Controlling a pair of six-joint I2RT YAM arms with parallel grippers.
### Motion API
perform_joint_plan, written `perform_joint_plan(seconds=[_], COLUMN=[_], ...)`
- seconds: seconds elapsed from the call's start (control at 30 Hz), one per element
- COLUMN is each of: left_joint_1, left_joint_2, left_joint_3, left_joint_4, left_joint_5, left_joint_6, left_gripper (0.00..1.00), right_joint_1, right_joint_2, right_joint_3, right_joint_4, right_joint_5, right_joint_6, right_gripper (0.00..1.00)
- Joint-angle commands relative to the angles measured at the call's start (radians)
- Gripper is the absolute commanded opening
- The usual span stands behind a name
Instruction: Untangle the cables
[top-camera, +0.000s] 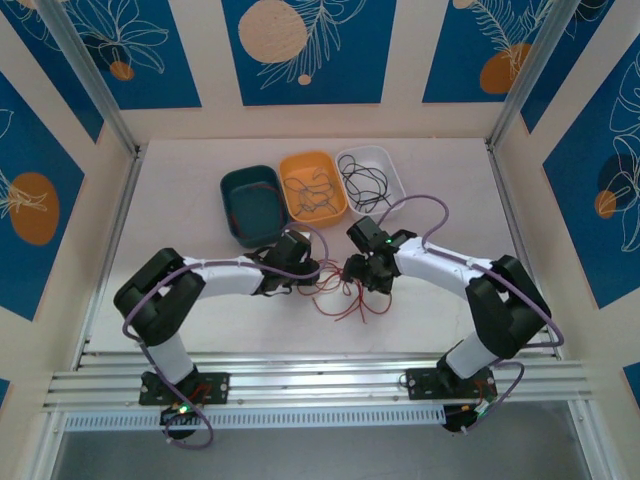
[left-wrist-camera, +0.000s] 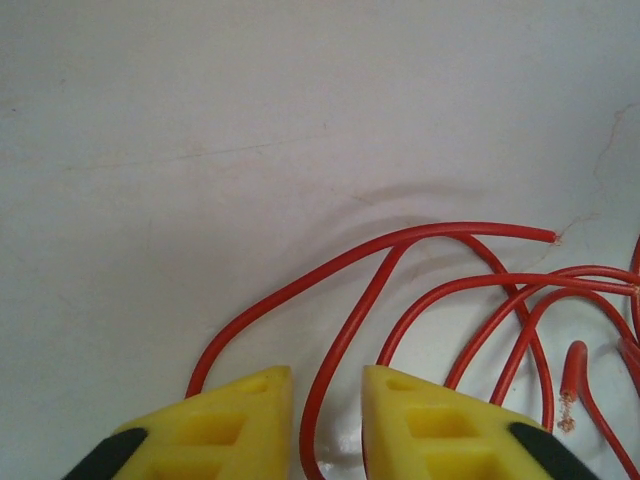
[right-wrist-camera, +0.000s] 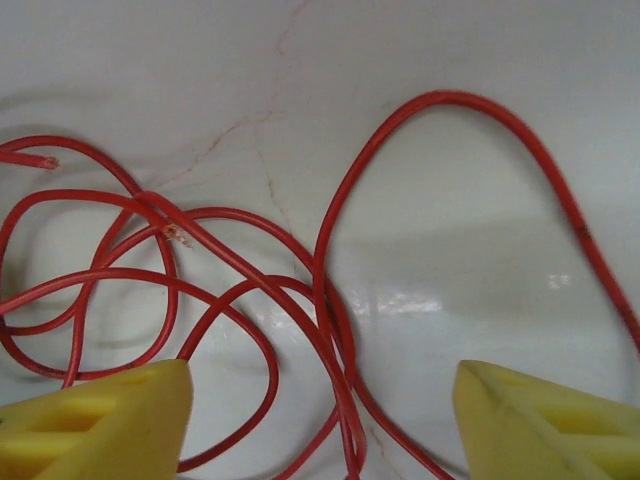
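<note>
You have a white flat worktop with three containers at its far side: a dark teal plastic tray, an orange plastic tray with thin wires inside, and a white plastic tray with black wires. Your left hand has its yellow fingers near together, and one red wire passes loose in the narrow gap. Your right hand is spread wide over crossing loops. The thin red cables lie on the worktop between both hands.
</note>
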Motion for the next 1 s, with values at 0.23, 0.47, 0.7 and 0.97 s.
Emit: perform_joint_plan(seconds=[0.23,0.47,0.7,0.97], left_joint_1=[-0.006,-0.004,-0.004,-0.003], left_joint_2=[-0.039,-0.117,-0.185,-0.241], left_joint_3=[0.021,0.010,0.005,-0.005], left_joint_4=[-0.022,-0.073,-0.136,-0.143], left_joint_5=[-0.031,-0.095,-0.166,-0.183], left_joint_6=[-0.005,0.005,0.015,0.042], left_gripper=[0.06,0.05,0.03,0.04], right_joint_1=[-0.007,-0.049,-0.099,-0.115], right_joint_2=[0.048,0.021,-0.052,-0.123], right_joint_3=[0.037,0.017,-0.007,-0.038], right_joint_4=[-0.014,-0.054,-0.099,-0.028], right_joint_5=[-0.025,0.004,0.048,-0.003], right_joint_6=[0.034,0.051,0.063,0.011], right_gripper=[0.38,0.20,0.12,0.12])
